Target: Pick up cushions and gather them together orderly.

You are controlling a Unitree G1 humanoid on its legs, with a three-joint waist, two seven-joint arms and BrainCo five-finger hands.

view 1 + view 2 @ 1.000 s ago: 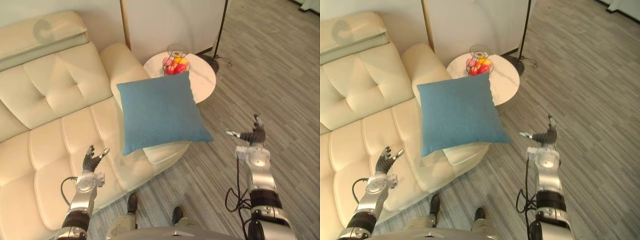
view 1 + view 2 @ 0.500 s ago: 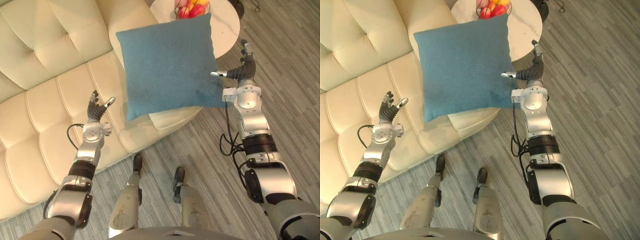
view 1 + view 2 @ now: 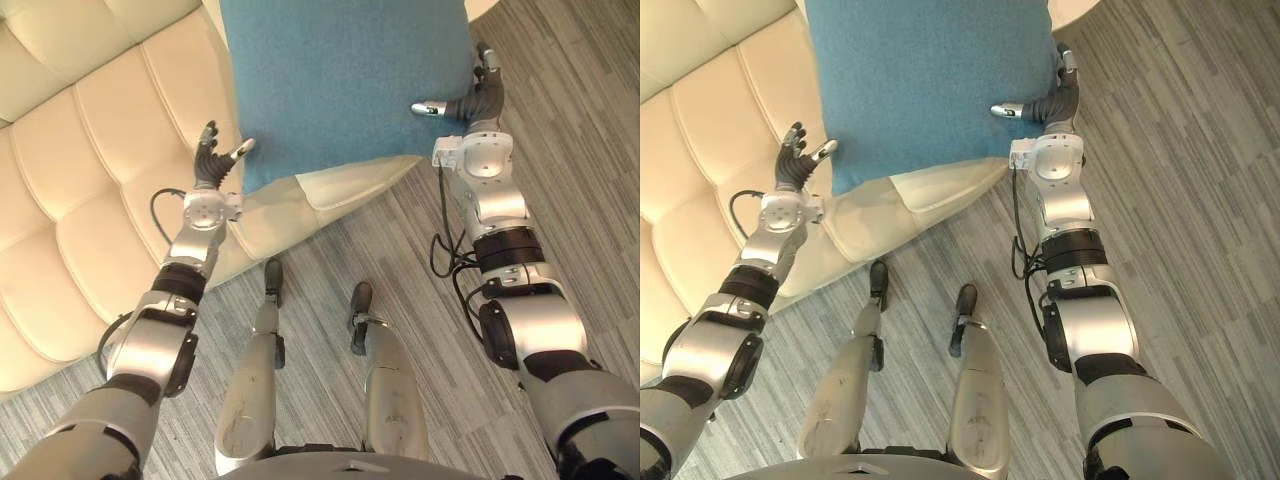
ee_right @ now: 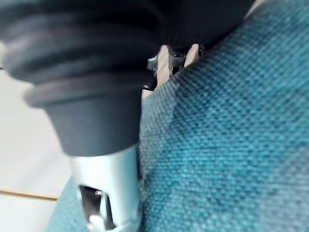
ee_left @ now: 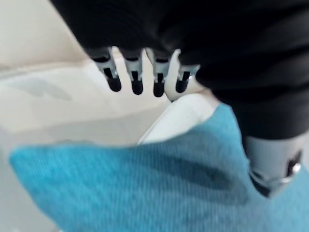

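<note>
Against the earlier frame, the view is tipped further down and both robot hands are seen nearer the blue cushion (image 3: 340, 80), which is lying on the end of the cream sofa (image 3: 90, 180), above the grey floor (image 3: 570, 170). The left robot hand (image 3: 210, 170) is held wide, fingers straight, thumb tip just beside the cushion's lower left corner. The right robot hand (image 3: 478, 95) is spread wide too, thumb laid against the cushion's right edge, with nothing gripped.
</note>
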